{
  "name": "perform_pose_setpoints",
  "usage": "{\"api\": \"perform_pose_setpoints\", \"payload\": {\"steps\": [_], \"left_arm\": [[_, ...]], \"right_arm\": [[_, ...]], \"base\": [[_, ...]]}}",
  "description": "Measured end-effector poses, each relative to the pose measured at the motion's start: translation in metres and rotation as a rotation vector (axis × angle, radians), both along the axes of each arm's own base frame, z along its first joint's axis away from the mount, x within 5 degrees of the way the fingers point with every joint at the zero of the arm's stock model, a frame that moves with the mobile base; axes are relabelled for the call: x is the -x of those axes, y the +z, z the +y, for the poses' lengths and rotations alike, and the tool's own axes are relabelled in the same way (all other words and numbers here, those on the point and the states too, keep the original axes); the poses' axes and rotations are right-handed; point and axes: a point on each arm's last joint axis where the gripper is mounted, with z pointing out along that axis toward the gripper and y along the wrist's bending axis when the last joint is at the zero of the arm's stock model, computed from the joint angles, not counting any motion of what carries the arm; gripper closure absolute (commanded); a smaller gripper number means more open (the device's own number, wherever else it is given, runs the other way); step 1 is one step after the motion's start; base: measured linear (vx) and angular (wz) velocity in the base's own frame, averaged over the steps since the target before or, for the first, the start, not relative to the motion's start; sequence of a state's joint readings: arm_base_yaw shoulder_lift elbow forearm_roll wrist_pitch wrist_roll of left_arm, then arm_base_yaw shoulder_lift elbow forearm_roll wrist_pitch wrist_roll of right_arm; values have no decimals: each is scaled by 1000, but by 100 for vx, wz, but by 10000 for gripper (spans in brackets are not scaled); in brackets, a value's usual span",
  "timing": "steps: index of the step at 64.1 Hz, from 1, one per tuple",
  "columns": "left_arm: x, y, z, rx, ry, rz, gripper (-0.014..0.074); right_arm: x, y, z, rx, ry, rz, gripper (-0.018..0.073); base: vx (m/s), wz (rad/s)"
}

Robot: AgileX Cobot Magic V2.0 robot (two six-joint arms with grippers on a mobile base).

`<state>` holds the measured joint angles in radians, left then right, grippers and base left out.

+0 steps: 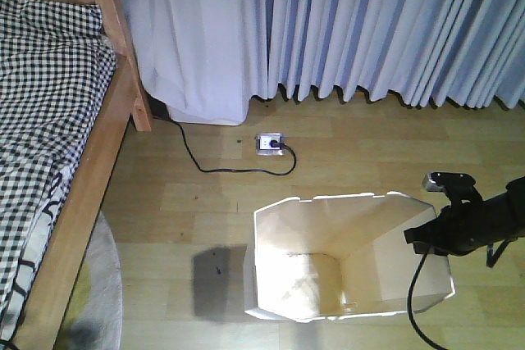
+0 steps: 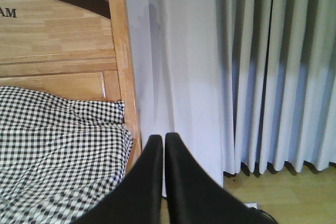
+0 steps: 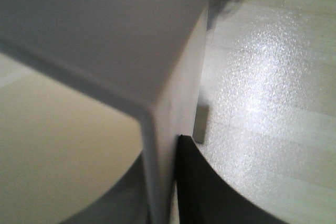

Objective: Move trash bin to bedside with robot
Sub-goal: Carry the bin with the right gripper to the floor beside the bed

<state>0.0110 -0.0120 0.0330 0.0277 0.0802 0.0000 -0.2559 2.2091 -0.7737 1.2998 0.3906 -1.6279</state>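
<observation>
The white trash bin [image 1: 283,243] is held in the air above the wooden floor, right of the bed and apart from it. My right gripper [image 1: 418,237] is shut on the bin's right wall at the rim. In the right wrist view the wall [image 3: 157,77] runs between the jaws of this gripper [image 3: 164,149], with one black finger [image 3: 205,192] outside it. The bed's light wooden frame [image 1: 90,178] and checked cover [image 1: 41,120] are at the left. My left gripper [image 2: 164,137] is shut and empty, held in the air facing the headboard [image 2: 58,40] and the checked cover [image 2: 58,145].
Pale curtains [image 1: 344,22] hang along the far wall. A white power strip [image 1: 271,143] with a black cable [image 1: 238,170] lies on the floor beyond the bin. A pale round rug [image 1: 102,284] lies by the bed's side rail.
</observation>
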Motion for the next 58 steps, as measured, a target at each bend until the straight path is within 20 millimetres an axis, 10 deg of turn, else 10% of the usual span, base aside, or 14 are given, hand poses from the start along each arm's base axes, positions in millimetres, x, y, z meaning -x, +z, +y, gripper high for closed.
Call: {"api": "perform_pose_setpoints", "payload": {"steps": [58], "left_arm": [[0,0,0,0,0,0,603]], "right_arm": [[0,0,0,-1,0,0,561]], "base": [[18,2]]}}
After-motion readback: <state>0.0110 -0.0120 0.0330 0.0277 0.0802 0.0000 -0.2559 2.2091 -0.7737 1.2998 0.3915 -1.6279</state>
